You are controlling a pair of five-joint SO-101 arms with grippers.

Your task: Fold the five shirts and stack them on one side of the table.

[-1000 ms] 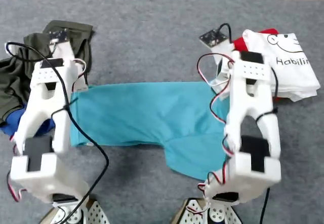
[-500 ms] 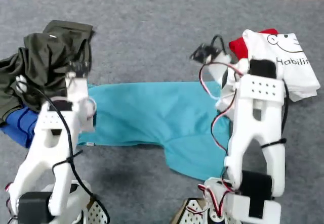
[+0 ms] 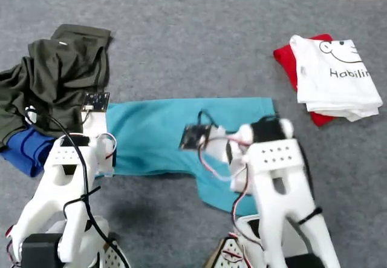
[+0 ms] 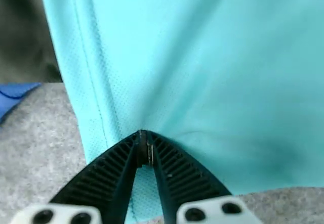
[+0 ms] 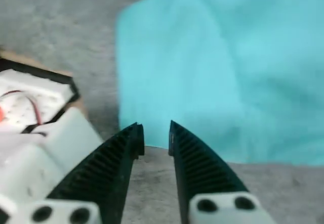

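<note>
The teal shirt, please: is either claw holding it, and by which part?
The left claw is shut on the teal shirt beside its stitched edge; the right claw is open, holding nothing.

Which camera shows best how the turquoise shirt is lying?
The high view: the turquoise shirt lies folded in half lengthwise, most of its outline visible. The left wrist view gives its hem pinched in the left claw; the right wrist view, one edge beyond the open right claw.
</note>
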